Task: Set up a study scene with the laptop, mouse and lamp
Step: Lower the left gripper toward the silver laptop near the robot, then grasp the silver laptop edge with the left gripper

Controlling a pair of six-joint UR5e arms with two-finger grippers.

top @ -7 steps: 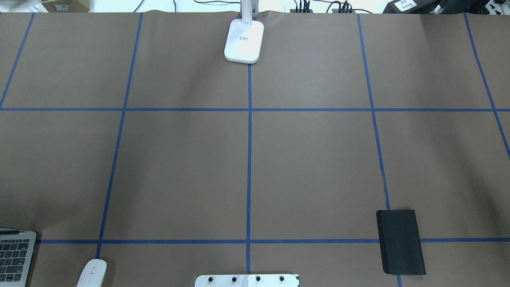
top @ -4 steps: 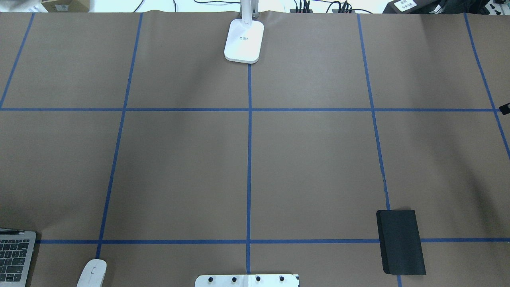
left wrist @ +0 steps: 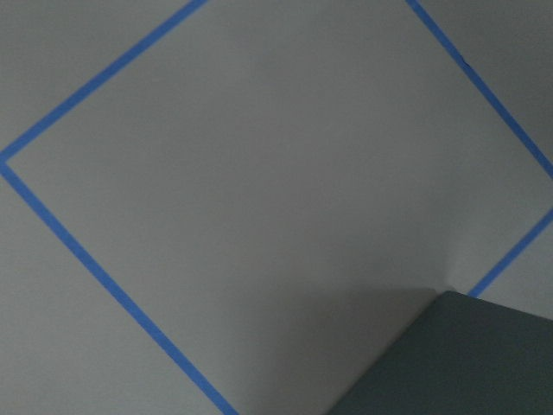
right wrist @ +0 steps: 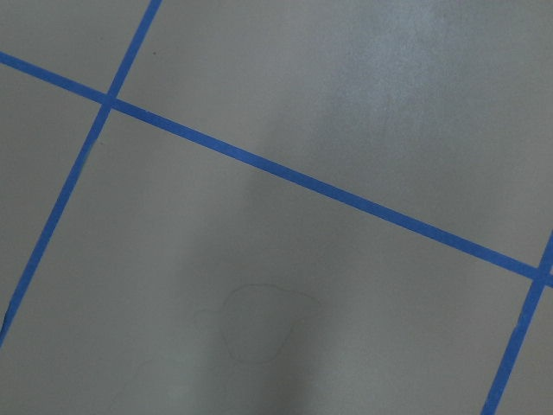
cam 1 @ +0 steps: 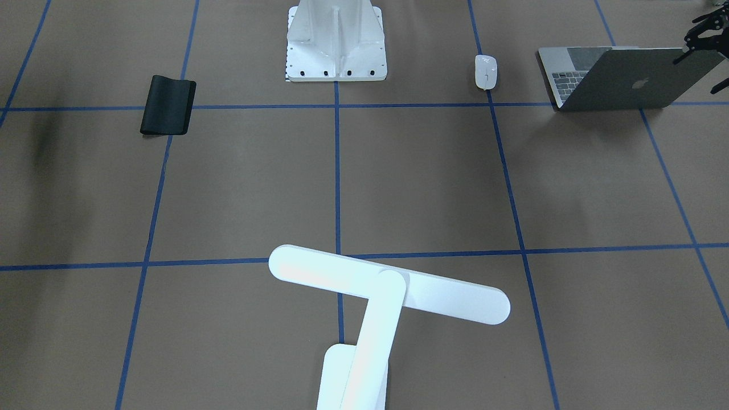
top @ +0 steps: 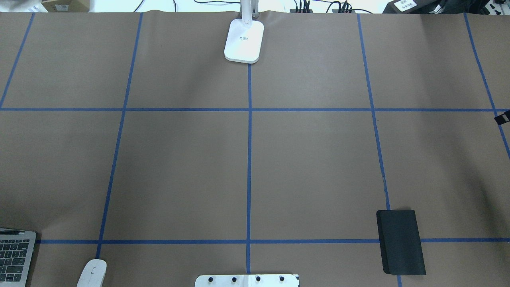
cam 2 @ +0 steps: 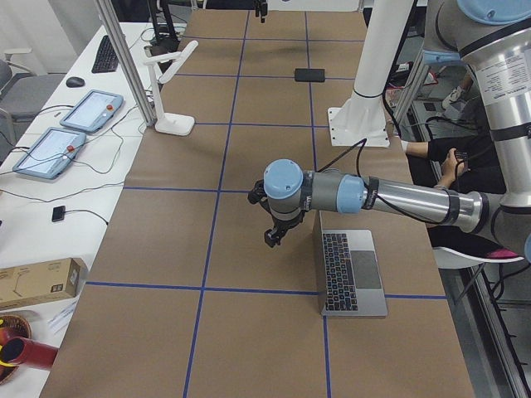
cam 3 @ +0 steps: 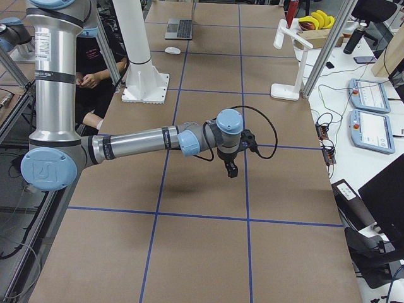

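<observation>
The laptop (cam 1: 626,85) stands open at the robot's near left corner, its lid's logo facing the front camera; its keyboard (top: 14,259) shows in the overhead view. Just inward of it lies the white mouse (cam 1: 486,72) (top: 92,273). At the table's far middle edge stands the lamp (cam 1: 387,283), on its base (top: 244,41). My left gripper (cam 1: 699,74) hovers by the lid's outer top corner, fingers spread, holding nothing. Only a tip of my right gripper (top: 503,118) shows at the overhead view's right edge. It hangs above bare table in the exterior right view (cam 3: 228,169), open and holding nothing.
A black mat (top: 400,242) lies on the robot's near right side. The white ribbed pedestal (cam 1: 336,42) stands at the near middle edge. Blue tape lines grid the brown table (top: 310,167). A seated person's hands (cam 2: 452,157) show beside the robot.
A black tip of the right gripper has come into the overhead view at its right edge and slid a little nearer. Laptop, mouse, lamp and mat have not moved.
</observation>
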